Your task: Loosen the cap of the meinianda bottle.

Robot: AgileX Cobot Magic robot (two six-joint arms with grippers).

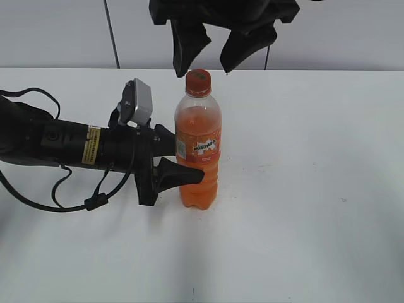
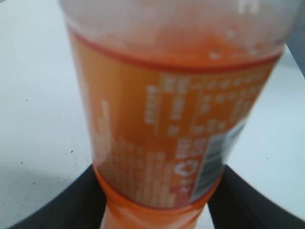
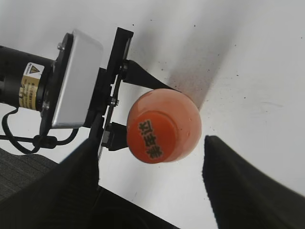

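Right hand (image 1: 214, 60) spread above cap (image 1: 198, 78); left hand (image 1: 183, 161) clamps meinianda bottle (image 1: 198, 148), frame centre. Centre fingers, descend, squeeze, twist.

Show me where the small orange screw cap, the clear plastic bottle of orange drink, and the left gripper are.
small orange screw cap (image 3: 151, 139): right wrist view, on its printed top.
clear plastic bottle of orange drink (image 1: 198, 146): exterior view, on its label.
left gripper (image 1: 184, 161): exterior view, between its fingertips on the bottle.

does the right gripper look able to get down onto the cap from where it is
Probably yes. The right gripper hangs open just above the cap, its fingers spread wider than the cap, with nothing between them. The left gripper holds the meinianda bottle lower down at the label, well clear of the neck.
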